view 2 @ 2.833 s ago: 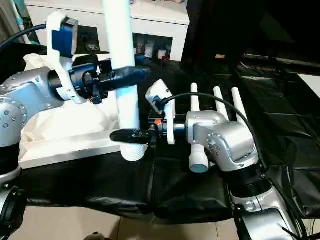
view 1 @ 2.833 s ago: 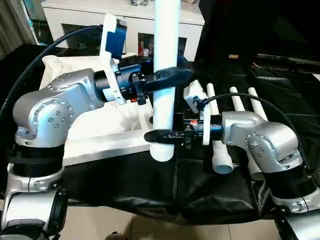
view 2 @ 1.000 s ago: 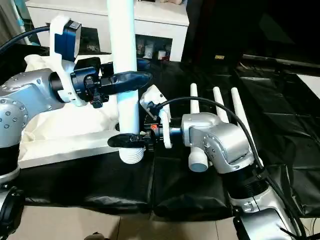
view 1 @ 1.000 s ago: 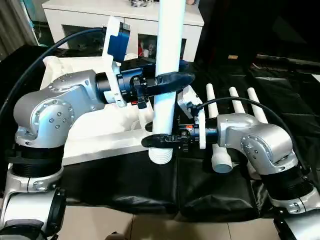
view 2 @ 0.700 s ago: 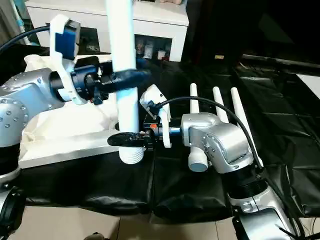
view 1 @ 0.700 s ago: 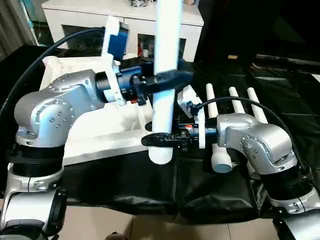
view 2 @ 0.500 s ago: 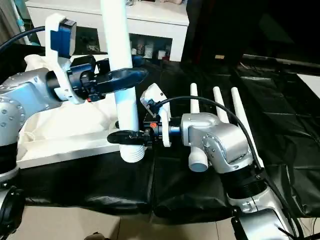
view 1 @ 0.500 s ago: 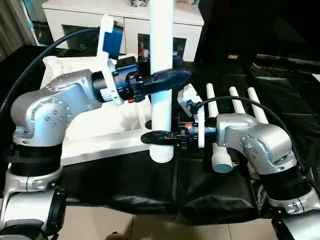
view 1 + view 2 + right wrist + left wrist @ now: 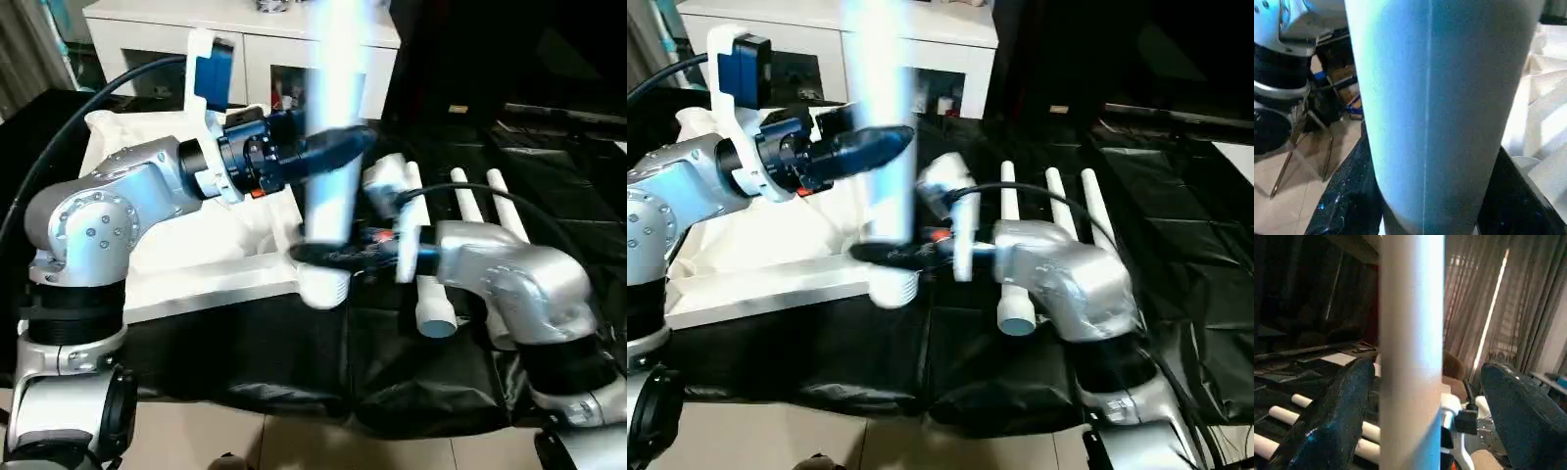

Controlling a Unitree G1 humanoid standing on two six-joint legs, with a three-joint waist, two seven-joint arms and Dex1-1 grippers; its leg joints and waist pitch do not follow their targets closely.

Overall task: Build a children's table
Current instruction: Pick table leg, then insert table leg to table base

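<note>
A white table leg (image 9: 331,147) stands nearly upright over the front edge of the upturned white table top (image 9: 196,264). My right gripper (image 9: 323,257) is shut on the leg near its ribbed lower end; black fingers (image 9: 1347,205) press both sides. My left gripper (image 9: 338,147) sits higher on the leg, open. Its fingers (image 9: 1518,416) stand on either side, and one is clearly apart from the tube (image 9: 1410,352). Three more legs (image 9: 460,196) lie side by side on the black cloth to the right.
A white cabinet (image 9: 245,29) with glass doors stands behind the table top. Black cloth (image 9: 411,362) covers the work surface and hangs over its front edge. My right forearm (image 9: 509,284) lies across the near ends of the lying legs.
My left gripper has opened off the leg. The leg's upper part has swung slightly to the right, carried by the right gripper, and shows motion blur.
</note>
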